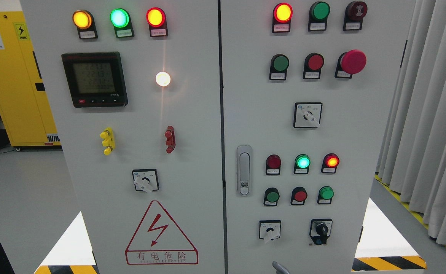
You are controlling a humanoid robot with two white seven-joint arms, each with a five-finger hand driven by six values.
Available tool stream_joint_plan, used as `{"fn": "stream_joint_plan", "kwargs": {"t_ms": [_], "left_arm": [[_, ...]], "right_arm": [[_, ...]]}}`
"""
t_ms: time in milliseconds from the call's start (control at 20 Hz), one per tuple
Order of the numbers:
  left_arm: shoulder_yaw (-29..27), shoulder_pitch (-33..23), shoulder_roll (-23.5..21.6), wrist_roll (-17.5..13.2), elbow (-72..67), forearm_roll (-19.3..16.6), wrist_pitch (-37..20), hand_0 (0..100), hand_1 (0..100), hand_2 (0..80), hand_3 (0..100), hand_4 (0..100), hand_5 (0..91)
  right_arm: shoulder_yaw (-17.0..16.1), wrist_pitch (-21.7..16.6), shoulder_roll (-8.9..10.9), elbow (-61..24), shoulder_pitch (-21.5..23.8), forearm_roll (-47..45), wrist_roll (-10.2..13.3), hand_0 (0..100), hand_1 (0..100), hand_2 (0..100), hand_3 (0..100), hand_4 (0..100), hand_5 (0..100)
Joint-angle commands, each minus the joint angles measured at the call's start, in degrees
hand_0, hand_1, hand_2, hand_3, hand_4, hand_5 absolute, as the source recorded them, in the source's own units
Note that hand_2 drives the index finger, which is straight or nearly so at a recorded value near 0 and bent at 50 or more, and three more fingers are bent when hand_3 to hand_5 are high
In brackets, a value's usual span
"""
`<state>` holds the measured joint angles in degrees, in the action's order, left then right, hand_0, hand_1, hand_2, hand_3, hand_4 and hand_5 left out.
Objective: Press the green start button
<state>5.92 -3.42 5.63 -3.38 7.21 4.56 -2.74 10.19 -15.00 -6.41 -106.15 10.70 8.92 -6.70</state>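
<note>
We face a grey control cabinet (192,125) with two doors, split by a dark seam just left of the middle.

On the right door, three green push buttons show:
- the upper green button (280,63), at the left end of a row with a red button (315,62) and a large red mushroom stop (353,61)
- the lower left green button (272,196), just beside a second red button (300,196)
- the lower right green button (326,193), at the right end of that same low row

Their labels are too small for us to read, so we cannot tell which one is marked start. Above the low row sit three lamps, and the middle lamp (303,162) glows bright green. A rotary selector (308,115) sits between the two button groups, and a door latch (244,170) stands near the seam.

The left door carries a meter display (94,79), a lit white lamp (163,78) and a red lightning warning triangle (161,234).

At the bottom edge, under the right door's lowest switches, we see a small grey tip (278,266). It is perhaps part of a hand, well below every green button and touching none. Too little of it shows for us to tell which arm it belongs to, or whether its fingers are spread or curled.
</note>
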Motion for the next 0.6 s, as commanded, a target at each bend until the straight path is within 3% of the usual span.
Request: {"fn": "stream_joint_plan", "kwargs": {"t_ms": [0,550], "left_arm": [[0.1,0.0,0.0,0.0,0.0,0.0,0.0,12,56,0.0,0,0,0.0],[0.0,0.0,0.0,0.0,0.0,0.0,0.0,12,56,0.0,0,0,0.0]], "right_arm": [[0.0,0.0,0.08,-0.5,0.4,0.0,0.1,43,54,0,0,0,0],[0.0,0.0,0.17,-0.6,0.3,0.0,0.6,42,54,0,0,0,0]]}}
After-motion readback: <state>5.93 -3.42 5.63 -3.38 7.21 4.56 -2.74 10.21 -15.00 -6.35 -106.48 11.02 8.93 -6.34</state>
